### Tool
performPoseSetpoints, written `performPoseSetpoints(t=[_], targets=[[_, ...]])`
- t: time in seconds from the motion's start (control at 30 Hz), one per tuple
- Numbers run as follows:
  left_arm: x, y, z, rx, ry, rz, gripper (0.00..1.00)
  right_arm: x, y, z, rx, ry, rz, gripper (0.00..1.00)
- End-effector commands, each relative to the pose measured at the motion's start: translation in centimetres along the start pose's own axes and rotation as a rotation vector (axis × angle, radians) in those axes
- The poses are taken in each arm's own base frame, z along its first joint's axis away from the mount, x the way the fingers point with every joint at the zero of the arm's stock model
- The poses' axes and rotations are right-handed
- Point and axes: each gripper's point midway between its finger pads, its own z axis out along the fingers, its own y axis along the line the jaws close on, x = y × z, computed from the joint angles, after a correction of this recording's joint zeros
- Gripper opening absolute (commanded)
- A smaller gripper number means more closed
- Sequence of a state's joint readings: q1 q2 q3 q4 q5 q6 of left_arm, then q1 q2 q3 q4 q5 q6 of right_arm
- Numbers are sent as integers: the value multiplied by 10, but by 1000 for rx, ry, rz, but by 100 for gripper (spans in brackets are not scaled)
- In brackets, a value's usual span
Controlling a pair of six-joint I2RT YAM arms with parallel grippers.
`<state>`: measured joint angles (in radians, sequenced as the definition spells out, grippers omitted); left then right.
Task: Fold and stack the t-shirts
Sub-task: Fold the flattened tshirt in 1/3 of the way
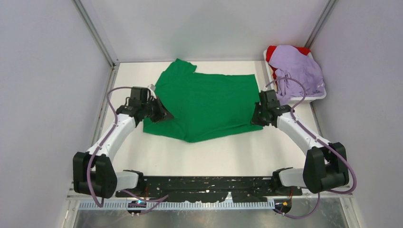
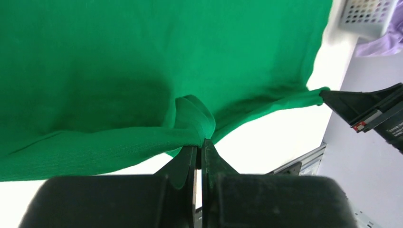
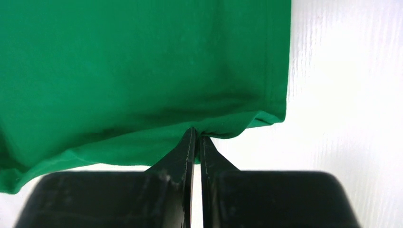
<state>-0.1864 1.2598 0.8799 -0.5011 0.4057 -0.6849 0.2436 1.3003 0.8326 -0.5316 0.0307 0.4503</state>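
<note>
Cloth spread wide on the surface (image 1: 228, 152): the green t-shirt (image 1: 204, 107) lies between both arms, left end effector (image 1: 164, 114) clamped on its left edge, right end effector (image 1: 254, 118) clamped on its right edge; lavender t-shirt (image 1: 299, 71) heaps over the red t-shirt (image 1: 272, 51) in the white tray (image 1: 318, 97), far right corner.

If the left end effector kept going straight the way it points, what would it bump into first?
Most likely the green t-shirt: the left end effector is shut on its edge, cloth spread ahead.

Bare table (image 1: 214, 156) is lying open on the near side of the green shirt (image 1: 209, 102); the tray (image 1: 319, 98) is blocking my far right corner.
</note>
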Motion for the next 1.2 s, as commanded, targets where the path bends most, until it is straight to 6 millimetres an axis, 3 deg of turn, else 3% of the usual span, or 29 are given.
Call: performPoseSetpoints(t=[0.0, 0.27, 0.43, 0.77, 0.87, 1.0, 1.03, 1.13, 1.17], targets=[[-50, -28, -9, 91, -109, 73, 0, -41, 11, -6, -39, -84, -1, 7], [-97, -29, -6, 84, -168, 83, 0, -66, 5, 1, -20, -107, 31, 8], [-121, -31, 9, 83, -163, 99, 0, -79, 9, 14, -43, -99, 63, 9], [-173, -8, 46, -4, -198, 52, 1, -126, -4, 47, 48, -233, 195, 14], [-184, -5, 55, -9, -199, 41, 15, -130, -11, 55, 89, -228, 205, 19], [-204, 1, 62, -26, -231, 4, 26, -142, -17, 56, 118, -255, 222, 48], [-206, 3, 64, -27, -226, -10, 37, -144, -16, 54, 114, -263, 223, 58], [-210, -1, 58, -13, -220, -29, 98, -145, -3, 47, 33, -272, 187, 73], [-206, -1, 57, -16, -207, -32, 99, -144, 5, 41, -11, -268, 159, 85]])
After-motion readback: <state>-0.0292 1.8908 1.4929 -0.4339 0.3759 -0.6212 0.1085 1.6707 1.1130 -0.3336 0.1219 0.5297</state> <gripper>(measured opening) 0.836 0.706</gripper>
